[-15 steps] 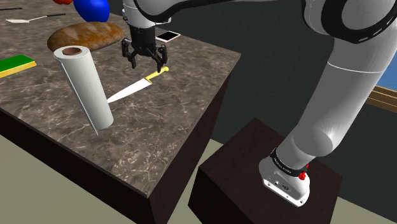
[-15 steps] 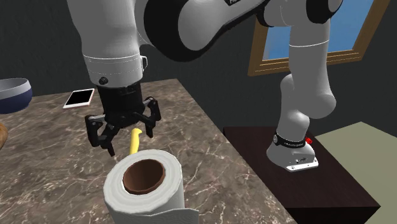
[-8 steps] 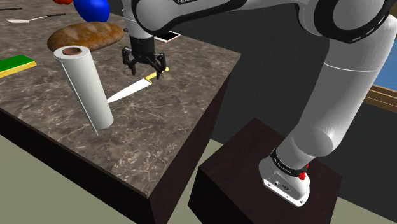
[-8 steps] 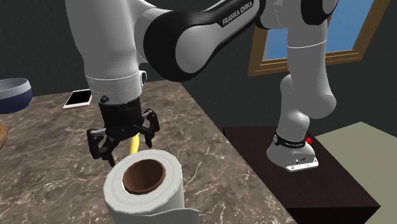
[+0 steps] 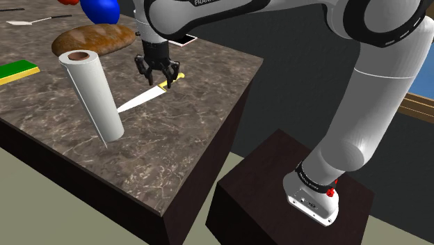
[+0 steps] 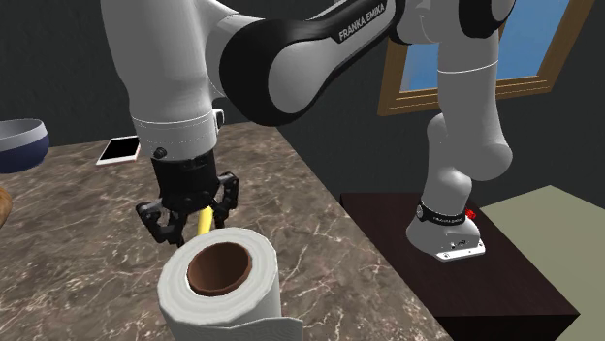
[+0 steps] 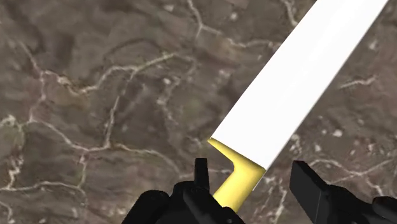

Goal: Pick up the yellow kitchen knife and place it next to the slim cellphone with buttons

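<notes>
The knife lies flat on the marble counter point(image 5: 174, 153), with a white blade point(image 5: 135, 102) and a yellow handle point(image 5: 174, 78). My black gripper point(image 5: 156, 75) is down over the handle end, pointing at the counter. In the wrist view the yellow handle point(image 7: 238, 186) sits between the fingers point(image 7: 312, 188) of my gripper point(image 7: 253, 169). They stand apart, with a gap left on one side, and the white blade point(image 7: 299, 83) runs away from them. The cellphone point(image 5: 186, 40) lies flat behind the arm, near the counter's far edge. The second exterior view shows the gripper point(image 6: 184, 221), the handle point(image 6: 204, 223) and the phone point(image 6: 121, 148).
An upright paper towel roll point(image 5: 90, 94) stands close to the blade tip on the shoulder view's left, and fills the foreground as the roll point(image 6: 221, 281). A brown loaf point(image 5: 94, 38), a blue object point(image 5: 101, 8), a green block point(image 5: 17, 69) and a bowl point(image 6: 19, 143) lie farther off. The counter edge drops toward the stand point(image 5: 278, 188).
The gripper has come down from above the handle to counter level around it. Its fingers have drawn closer together over the last half second.
</notes>
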